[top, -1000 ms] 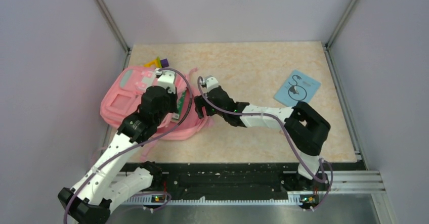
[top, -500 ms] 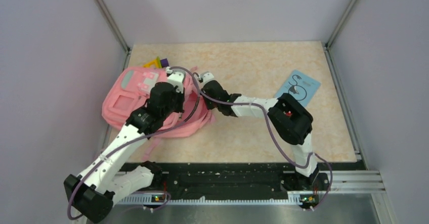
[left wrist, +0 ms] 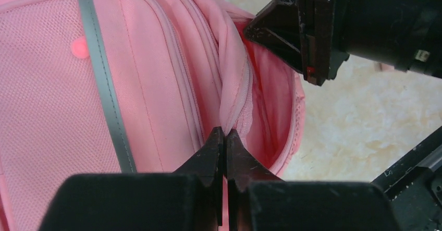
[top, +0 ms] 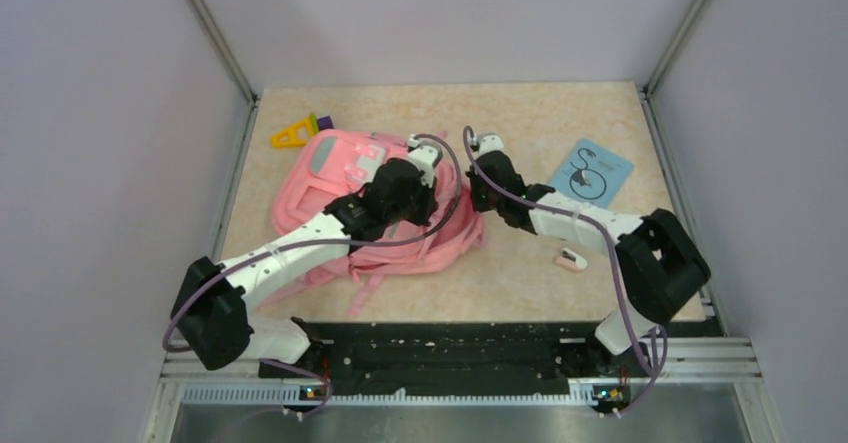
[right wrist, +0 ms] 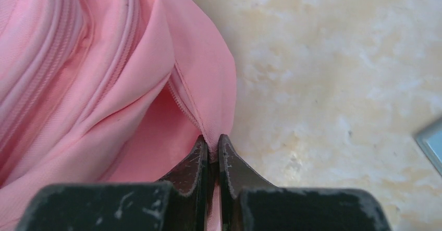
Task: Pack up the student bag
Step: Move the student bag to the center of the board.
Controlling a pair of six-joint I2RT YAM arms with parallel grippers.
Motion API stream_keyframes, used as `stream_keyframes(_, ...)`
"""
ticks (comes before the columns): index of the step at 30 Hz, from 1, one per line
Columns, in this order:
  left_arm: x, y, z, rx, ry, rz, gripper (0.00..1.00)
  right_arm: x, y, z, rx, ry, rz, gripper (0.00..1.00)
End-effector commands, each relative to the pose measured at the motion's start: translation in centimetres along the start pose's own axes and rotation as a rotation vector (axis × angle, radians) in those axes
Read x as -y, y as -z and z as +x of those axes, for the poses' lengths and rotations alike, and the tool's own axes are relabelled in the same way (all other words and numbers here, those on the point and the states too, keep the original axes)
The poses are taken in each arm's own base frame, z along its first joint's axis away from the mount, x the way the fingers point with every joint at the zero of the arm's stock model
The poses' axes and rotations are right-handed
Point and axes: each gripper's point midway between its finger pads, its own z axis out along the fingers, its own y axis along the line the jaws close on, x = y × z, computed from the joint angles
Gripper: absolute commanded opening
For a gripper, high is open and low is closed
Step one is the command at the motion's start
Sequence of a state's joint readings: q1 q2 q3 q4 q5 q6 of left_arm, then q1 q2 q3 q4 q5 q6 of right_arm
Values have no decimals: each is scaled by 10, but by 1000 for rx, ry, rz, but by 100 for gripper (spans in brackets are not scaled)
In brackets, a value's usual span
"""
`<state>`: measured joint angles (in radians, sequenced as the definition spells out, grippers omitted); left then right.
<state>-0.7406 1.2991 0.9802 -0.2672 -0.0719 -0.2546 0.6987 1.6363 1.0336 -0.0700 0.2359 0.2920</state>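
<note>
The student bag lies left of centre on the worktop, with a yellow triangle near its far corner. The left end effector is clamped on one zipper edge of the bag's opening. The right end effector pinches the opposite edge, and a blue card lies further right.

White arms, black tools, purple cables

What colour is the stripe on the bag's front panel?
Grey stripe; best in left wrist view.

Robot test cell, plain grey panel walls, aluminium frame posts, marbled tabletop.
</note>
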Motion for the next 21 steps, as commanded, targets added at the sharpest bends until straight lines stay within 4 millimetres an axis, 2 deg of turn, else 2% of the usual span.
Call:
stream_keyframes(1, 21, -20, -51, 165, 35, 38, 0, 30, 33, -4, 45, -69, 86, 0)
stream_keyframes(3, 22, -23, -49, 162, 21, 32, 0, 29, 37, 2, 41, -86, 66, 0)
stream_keyframes(4, 21, -22, -48, 160, 15, 20, 8, 28, 38, 6, 33, -91, 59, 0)
stream_keyframes(5, 19, -19, -47, 156, 11, 6, 21, 28, 39, 8, 30, -95, 55, 0)
stream_keyframes(6, 18, -13, -45, 151, 6, -11, 39, 27, 39, 10, 25, -100, 53, 0)
stream_keyframes(8, 14, 2, -39, 143, -3, -51, 62, 27, 40, 12, 18, -105, 50, 0)
stream_keyframes(9, 11, 11, -35, 139, -9, -75, 70, 27, 41, 12, 19, -109, 48, 0)
stream_keyframes(11, 7, 29, -24, 132, -10, -112, 74, 27, 41, 13, 25, -119, 47, 0)
stream_keyframes(15, -1, 61, 9, 84, 85, -148, 76, 26, 38, 15, 26, -133, 37, 0)
stream_keyframes(21, -15, 91, 81, -54, 305, -193, 76, 23, 34, 17, 17, -142, 13, 0)
